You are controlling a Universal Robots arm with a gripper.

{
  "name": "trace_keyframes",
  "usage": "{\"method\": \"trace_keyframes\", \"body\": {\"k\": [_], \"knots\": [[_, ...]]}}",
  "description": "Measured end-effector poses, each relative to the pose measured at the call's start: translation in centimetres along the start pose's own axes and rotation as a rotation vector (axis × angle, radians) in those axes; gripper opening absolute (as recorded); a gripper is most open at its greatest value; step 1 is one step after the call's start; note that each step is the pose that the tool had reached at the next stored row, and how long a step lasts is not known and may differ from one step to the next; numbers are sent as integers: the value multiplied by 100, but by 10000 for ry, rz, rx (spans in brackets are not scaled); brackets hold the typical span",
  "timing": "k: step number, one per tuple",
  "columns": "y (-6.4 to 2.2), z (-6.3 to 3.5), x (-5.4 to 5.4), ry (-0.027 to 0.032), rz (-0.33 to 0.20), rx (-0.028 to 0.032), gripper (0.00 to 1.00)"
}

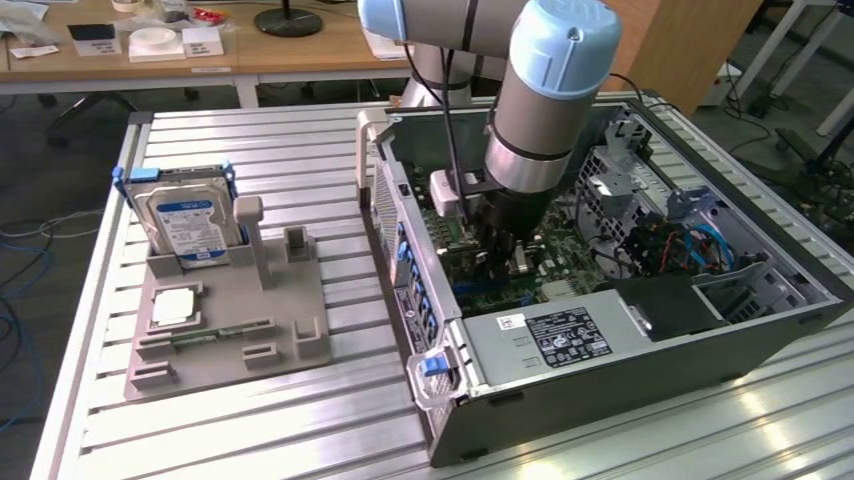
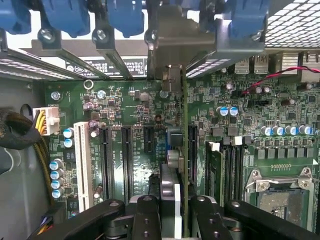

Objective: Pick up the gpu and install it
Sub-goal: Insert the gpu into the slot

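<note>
My gripper [image 1: 502, 245] reaches down inside the open computer case [image 1: 787, 330], just over the green motherboard [image 2: 125, 105]. In the wrist view the gpu [image 2: 184, 145] shows edge-on as a thin dark board standing upright between my black fingers [image 2: 146, 215]. Its grey metal bracket [image 2: 175, 40] lies against the case's rear slot openings, between the blue latches [image 2: 120, 17]. The card's lower edge lines up with a long black expansion slot [image 2: 192, 150]; whether it is pressed fully in is not visible. My gripper [image 2: 175, 217] is shut on the card.
Outside the case, at the exterior view's left, a grey fixture [image 1: 300, 300] holds the silver hard drive [image 1: 187, 220] and a small chip [image 1: 174, 306]. Inside the case are the power supply [image 1: 561, 335], blue cables [image 1: 701, 245], other black slots [image 2: 127, 160] and the CPU socket [image 2: 280, 197].
</note>
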State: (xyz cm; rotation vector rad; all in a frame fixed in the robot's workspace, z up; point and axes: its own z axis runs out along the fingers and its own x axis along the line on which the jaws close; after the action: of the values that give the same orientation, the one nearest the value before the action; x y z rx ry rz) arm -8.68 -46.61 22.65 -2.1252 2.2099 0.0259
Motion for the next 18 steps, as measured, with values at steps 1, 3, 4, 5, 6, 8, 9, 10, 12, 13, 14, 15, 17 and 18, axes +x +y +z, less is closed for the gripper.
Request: {"method": "trace_keyframes", "body": {"k": [1, 3, 4, 5, 6, 8, 9, 10, 12, 13, 14, 15, 17, 18], "knots": [[0, 0, 4, 0, 5, 1, 28], [0, 2, 9, 0, 14, 2, 28], [0, 4, 11, 0, 16, 2, 28], [0, 7, 11, 1, 18, 2, 28], [0, 14, 12, 2, 18, 2, 28], [1, 32, 13, 1, 18, 2, 28], [1, 39, 14, 1, 18, 1, 28], [1, 47, 14, 1, 18, 2, 28], [2, 60, 16, 7, 17, 0, 28], [2, 65, 17, 9, 18, -1, 28], [3, 73, 17, 7, 17, -1, 28], [3, 78, 17, 6, 17, 0, 28], [3, 80, 17, 5, 18, 1, 28], [2, 80, 17, 4, 18, 1, 28]]}}
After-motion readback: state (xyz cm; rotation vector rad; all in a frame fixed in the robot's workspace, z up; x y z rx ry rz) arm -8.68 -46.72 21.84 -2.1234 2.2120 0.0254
